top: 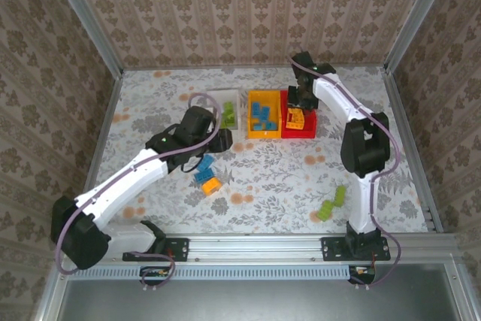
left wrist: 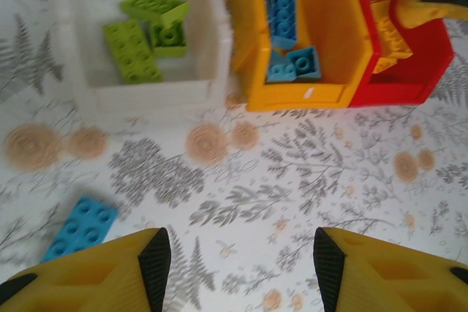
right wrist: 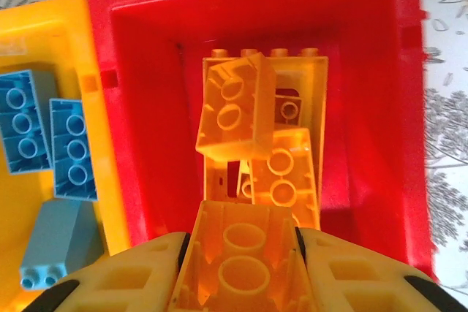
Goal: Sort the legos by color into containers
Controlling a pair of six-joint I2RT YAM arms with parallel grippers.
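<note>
Our right end effector (right wrist: 241, 245) hangs over the red bin (right wrist: 365, 71). Its jaws are closed part-way on an orange brick (right wrist: 245, 279), pinched by its sides with the hollow underside towards the wrist camera. Below it, other orange bricks (right wrist: 252, 107) lie heaped in the bin. We read the step in hand as the drop. It calls only for opening the jaws, perhaps after lowering a little so the brick does not bounce off the heap.

Right beside the red bin, on its left, stands the yellow-orange bin (right wrist: 44, 34) holding blue bricks (right wrist: 73, 147). Left of that is the white bin (left wrist: 146, 96) with lime green bricks (left wrist: 131, 52).

Our left end effector (left wrist: 241, 261) is over the surface (left wrist: 307, 173) on the near side of the bins, jaws wide apart with nothing between them. A loose blue brick (left wrist: 79, 228) lies just left of its left finger. From above we also see a loose orange brick (top: 211, 184) near it and a green pair (top: 331, 204) by the right arm's base. We judge the sorting well along but not finished. Next, the left arm should shift left over the blue brick, descend, close on it and carry it to the yellow-orange bin.
</note>
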